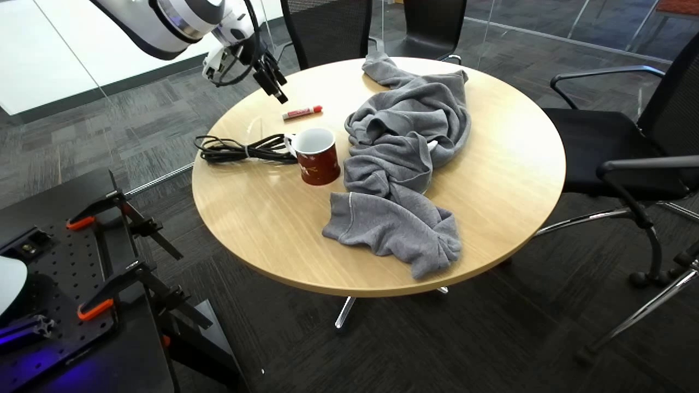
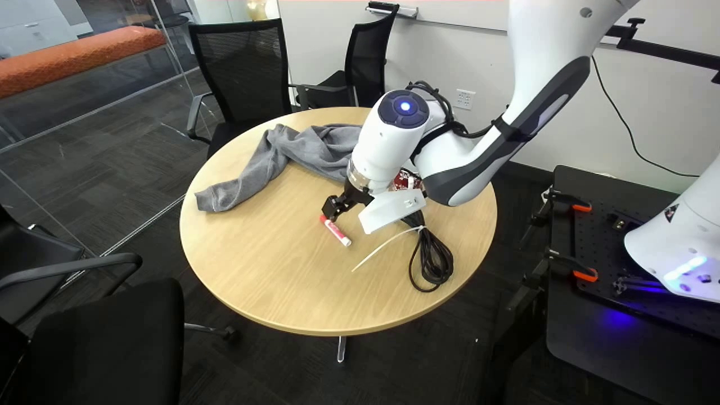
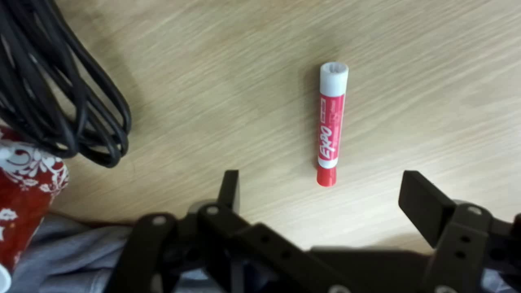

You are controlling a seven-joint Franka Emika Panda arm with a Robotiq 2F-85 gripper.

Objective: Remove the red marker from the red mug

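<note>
The red marker (image 1: 303,112) lies flat on the round wooden table, outside the mug, in both exterior views (image 2: 336,229). In the wrist view the marker (image 3: 331,118) has a white end pointing up and a red end toward my jaws. The red mug (image 1: 321,166) stands upright beside it; its inside looks empty. The mug is mostly hidden behind the arm in an exterior view (image 2: 400,181), and partly shows at the left of the wrist view (image 3: 24,183). My gripper (image 3: 320,191) is open and empty, above the table near the marker's red end; it also shows in both exterior views (image 1: 278,93) (image 2: 331,208).
A black coiled cable (image 1: 235,150) lies beside the mug, its white tie (image 2: 388,247) sticking out. A crumpled grey cloth (image 1: 404,120) covers much of the table (image 1: 262,218). Black chairs (image 1: 611,136) stand around it. A dark bench with clamps (image 1: 117,284) is near the table.
</note>
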